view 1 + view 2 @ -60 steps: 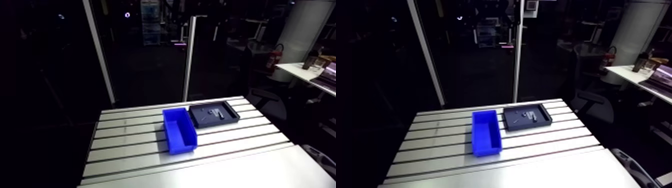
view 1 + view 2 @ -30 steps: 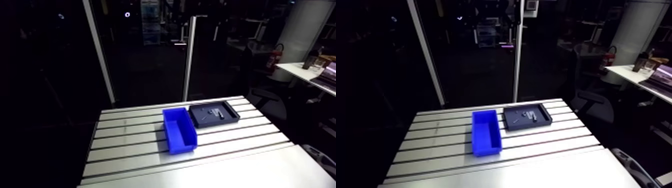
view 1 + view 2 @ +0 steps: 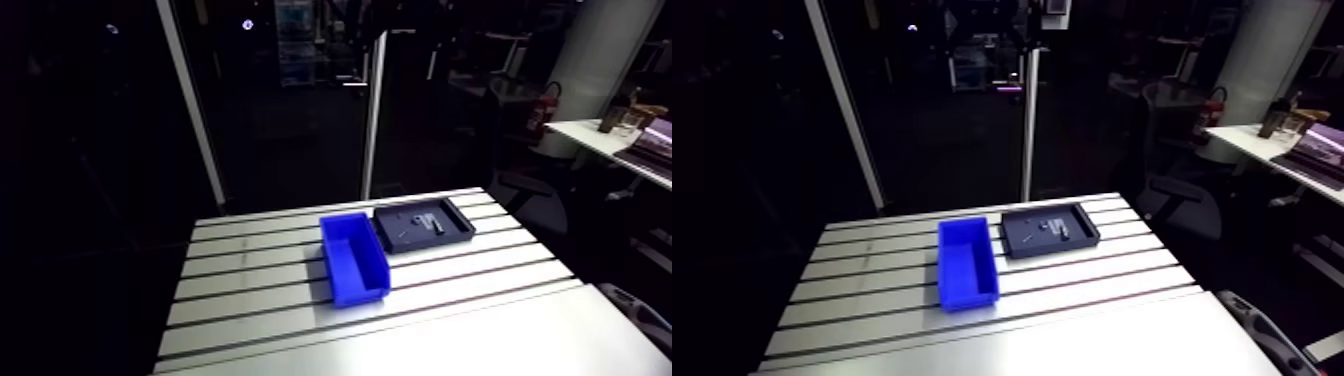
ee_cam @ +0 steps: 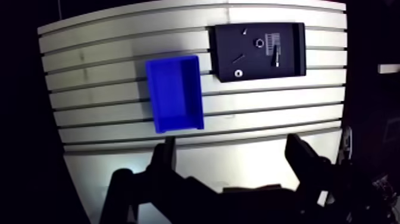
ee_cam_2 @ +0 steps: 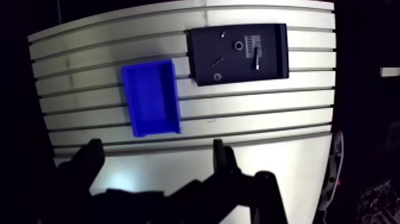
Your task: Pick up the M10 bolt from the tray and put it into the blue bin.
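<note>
A blue bin [image 4: 174, 92] stands open-topped on the slotted table, and nothing shows inside it. Beside it lies a black tray [image 4: 226, 42] holding small hardware. The largest piece, a dark bolt [image 4: 275, 58] with a ribbed part near it, lies toward the tray's side away from the bin. In the wrist view my gripper [image 4: 231, 146] hangs high above the table, well short of bin and tray, open with nothing between its fingers [image 4: 165, 156]. The arm view shows the bin [image 3: 352, 255] and tray [image 3: 395, 236] but no gripper.
The tray also carries two ring-shaped parts [image 4: 238, 73], a thin pin [image 4: 238, 58] and a tiny screw. Bare slotted aluminium [image 4: 107, 119] surrounds both containers. A smooth plate [image 3: 480, 340] forms the table's near edge.
The whole arm view has shifted slightly, so the camera moved. Bin, tray and parts lie where they were.
</note>
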Tool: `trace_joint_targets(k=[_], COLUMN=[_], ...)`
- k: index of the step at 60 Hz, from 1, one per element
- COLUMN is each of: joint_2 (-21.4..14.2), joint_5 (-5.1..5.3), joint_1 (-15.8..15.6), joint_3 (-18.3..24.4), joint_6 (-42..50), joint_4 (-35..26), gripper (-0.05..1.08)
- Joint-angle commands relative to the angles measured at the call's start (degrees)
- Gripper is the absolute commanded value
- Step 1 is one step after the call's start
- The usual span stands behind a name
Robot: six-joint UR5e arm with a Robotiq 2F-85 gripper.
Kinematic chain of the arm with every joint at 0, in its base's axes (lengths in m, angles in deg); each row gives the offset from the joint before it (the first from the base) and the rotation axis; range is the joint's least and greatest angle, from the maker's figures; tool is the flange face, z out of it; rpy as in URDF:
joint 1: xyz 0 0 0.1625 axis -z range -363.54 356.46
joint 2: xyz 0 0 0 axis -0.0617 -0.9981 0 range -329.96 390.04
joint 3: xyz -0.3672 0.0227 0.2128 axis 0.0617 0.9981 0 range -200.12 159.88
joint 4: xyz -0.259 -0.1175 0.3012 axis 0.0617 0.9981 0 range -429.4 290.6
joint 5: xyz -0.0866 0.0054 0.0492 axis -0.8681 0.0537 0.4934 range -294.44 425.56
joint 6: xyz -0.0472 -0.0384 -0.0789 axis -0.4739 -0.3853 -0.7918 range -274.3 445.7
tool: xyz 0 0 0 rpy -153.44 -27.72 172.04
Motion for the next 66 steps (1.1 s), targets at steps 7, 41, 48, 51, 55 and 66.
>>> trace_joint_targets(k=[7,41,48,51,55,66], joint_2=[1.07,4.23,4.73,5.24,5.61,7.35], joint_5=[0.04,0.12,0.12,0.12,0.12,0.3], joint_1=[2.2,6.11,6.69,6.78,6.95,7.65], joint_3=[-0.93,-2.42,-2.7,-3.12,-3.4,-4.43], joint_6=[-1.42,-5.29,-6.2,-6.81,-7.26,-8.18], joint_4=[2.94,7.94,9.06,9.93,10.82,12.94], gripper=[0.01,0.01,0.01,0.01,0.01,0.01])
